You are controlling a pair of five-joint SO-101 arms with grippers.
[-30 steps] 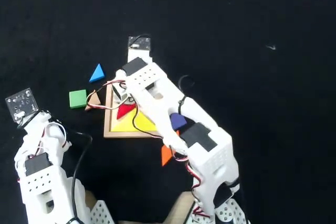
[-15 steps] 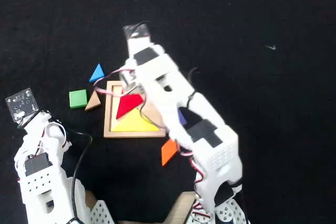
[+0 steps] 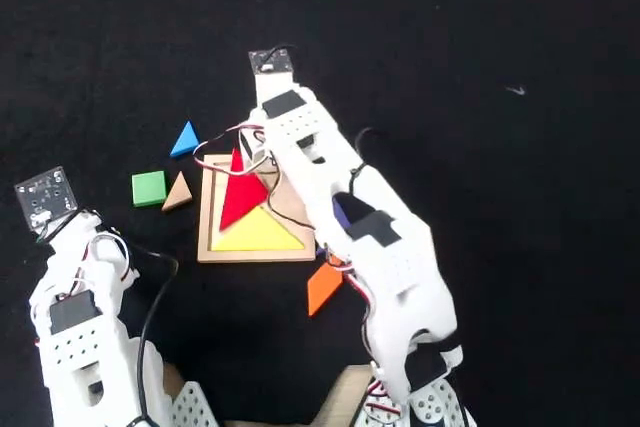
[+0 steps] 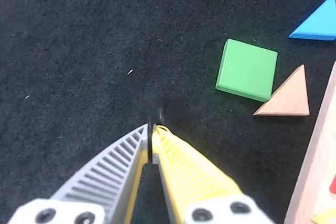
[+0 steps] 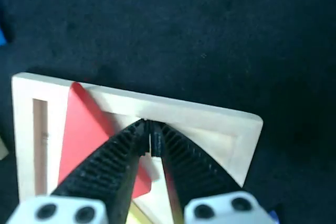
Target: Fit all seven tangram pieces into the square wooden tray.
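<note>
The square wooden tray [image 3: 212, 247] holds a yellow triangle [image 3: 258, 233] and a red triangle [image 3: 241, 194] that leans toward its far-left corner. My right gripper [image 5: 150, 130] is shut, its tips just right of the red triangle [image 5: 88, 136] inside the tray [image 5: 173, 109]. Left of the tray lie a green square [image 3: 148, 188], a tan triangle [image 3: 178, 192] and a blue triangle [image 3: 185, 139]. An orange piece [image 3: 323, 287] lies in front of the tray. A dark blue piece [image 3: 341, 211] peeks out from under the right arm. My left gripper [image 4: 152, 128] is shut and empty, short of the green square [image 4: 247, 70].
The right arm [image 3: 350, 237] stretches over the tray's right half and hides part of it. The left arm [image 3: 70, 297] stands at the front left. Black cloth covers the table, with open room at the back and the right.
The right gripper swung from the tray's left side toward its far edge. The red triangle turned with it, and its tip now points to the far-left corner. The left arm stayed put.
</note>
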